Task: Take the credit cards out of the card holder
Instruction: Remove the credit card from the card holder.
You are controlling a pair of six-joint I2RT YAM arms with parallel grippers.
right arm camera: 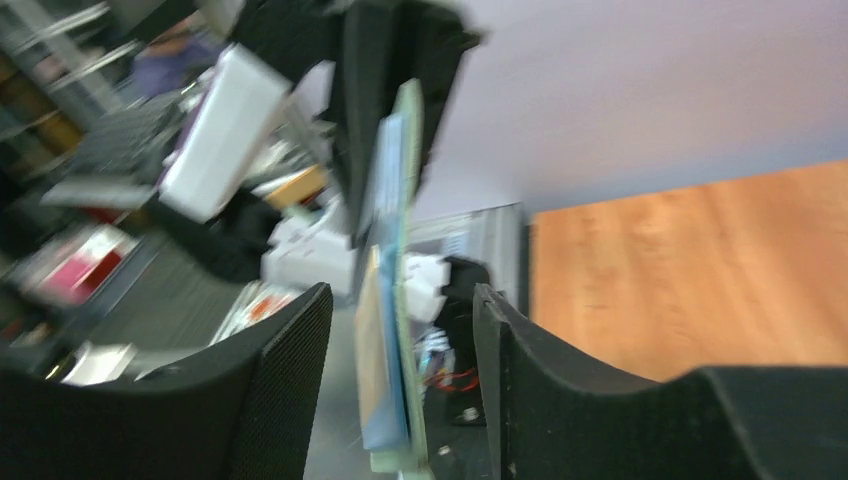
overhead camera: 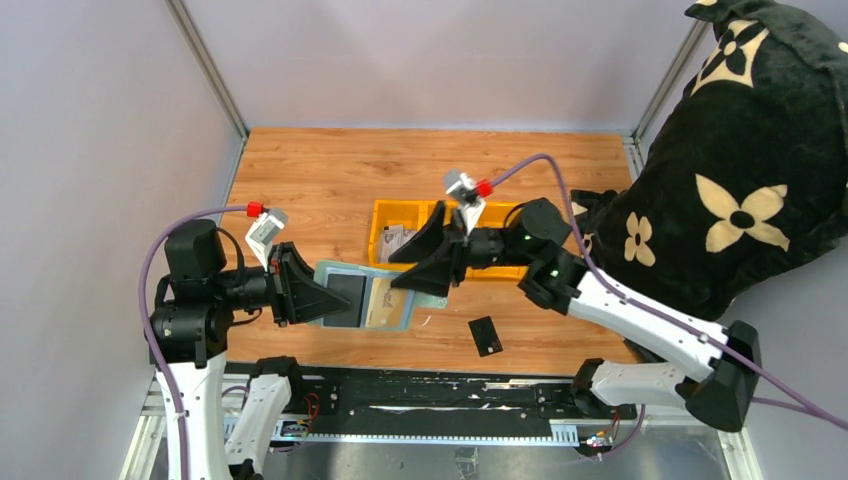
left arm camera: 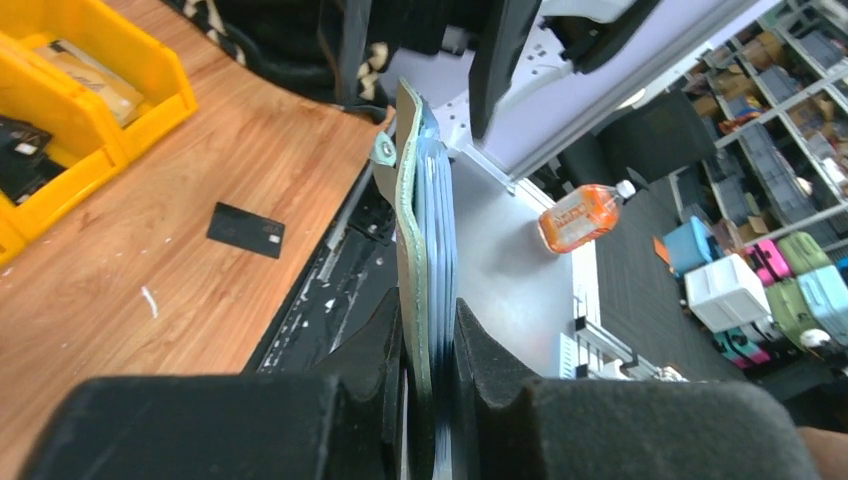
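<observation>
Left claw (left arm camera: pixel 430 310) clamps the card holder (left arm camera: pixel 412 180) — its far end sits between the wide-open right claw (right arm camera: pixel 400 300).

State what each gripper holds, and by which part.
Left gripper is shut on the card holder, pinching the end nearest that arm. Right gripper is open, straddling the holder's opposite end without gripping.
</observation>
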